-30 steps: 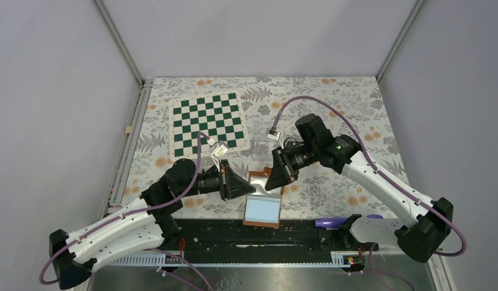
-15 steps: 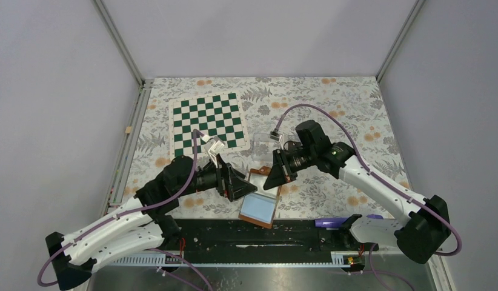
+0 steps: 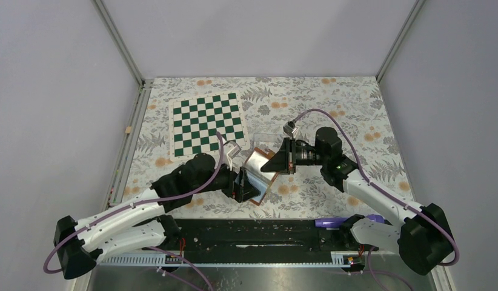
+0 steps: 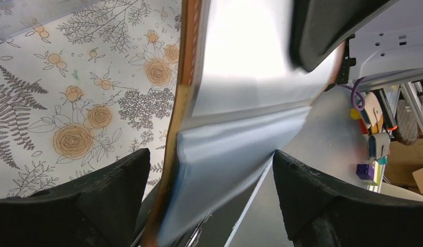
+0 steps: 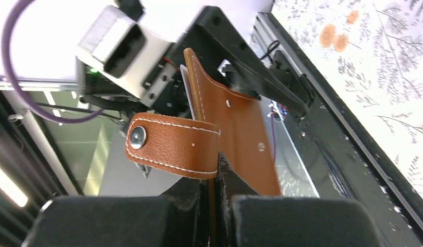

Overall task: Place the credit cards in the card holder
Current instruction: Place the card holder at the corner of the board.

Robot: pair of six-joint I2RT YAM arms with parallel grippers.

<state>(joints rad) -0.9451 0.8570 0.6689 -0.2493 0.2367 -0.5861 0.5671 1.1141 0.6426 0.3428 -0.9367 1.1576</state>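
Looking down from above, we see the card holder in the middle of the picture. It is lifted off the flowery table cloth and tipped on a slant. It is folded open, and its pale inside shows. Two arms meet at it, one from the lower left and one from the right.

The right gripper comes in from the right side. In the right wrist view its two black fingers fill the bottom of the picture. They are pressed tight together on the brown leather of the holder, which stands up out of the pinch. A strap with a round metal snap button curls off to the left.

The left gripper sits just below and left of the holder. In the left wrist view its two fingers are spread far apart, one in each bottom corner. The blue-grey sleeves of the holder hang down between them. We cannot tell if either finger touches the holder.

In the upper left part of the top view, a green and white checkered mat lies flat on the cloth. A clear box sits just above the holder in that same view.
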